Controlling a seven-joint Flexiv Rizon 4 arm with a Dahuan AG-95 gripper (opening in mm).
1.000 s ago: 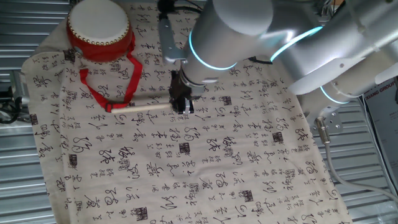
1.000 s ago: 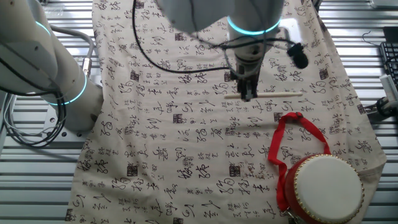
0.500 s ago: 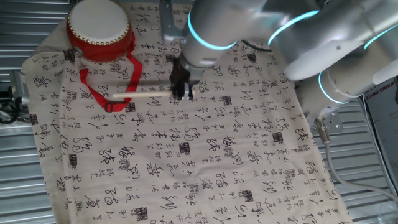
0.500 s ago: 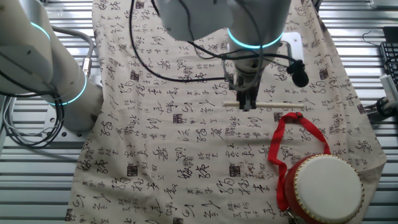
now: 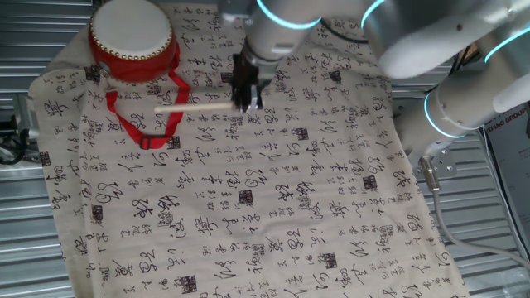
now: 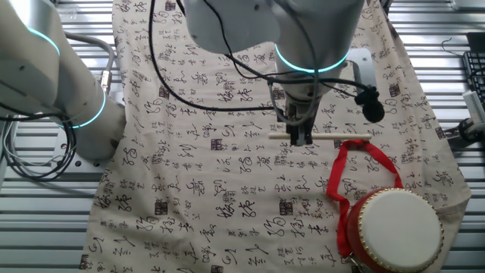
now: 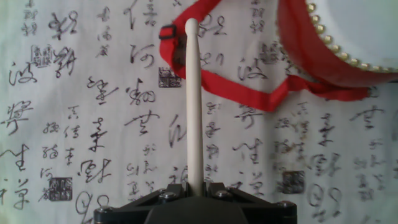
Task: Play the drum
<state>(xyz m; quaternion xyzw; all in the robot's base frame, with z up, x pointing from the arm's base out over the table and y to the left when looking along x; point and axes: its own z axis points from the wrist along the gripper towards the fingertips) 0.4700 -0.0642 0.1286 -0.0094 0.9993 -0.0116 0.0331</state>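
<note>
The gripper (image 5: 247, 104) is clamping one end of a thin pale wooden stick (image 5: 195, 107), its fingers closed tight on it, and is holding the stick roughly level above the cloth (image 5: 248, 207), a pale sheet printed with black calligraphy that is covering the table. In the hand view the stick (image 7: 194, 99) is reaching straight out from between the fingers, its rounded tip lying over the red strap (image 7: 249, 93) near the dark buckle (image 7: 166, 31). The drum (image 5: 132, 40) is sitting upright at a corner of the cloth, cream skin facing up, apart from the stick's tip, with its strap looping out toward the gripper. In the other fixed view the drum (image 6: 394, 227) is standing near the lower right edge.
</note>
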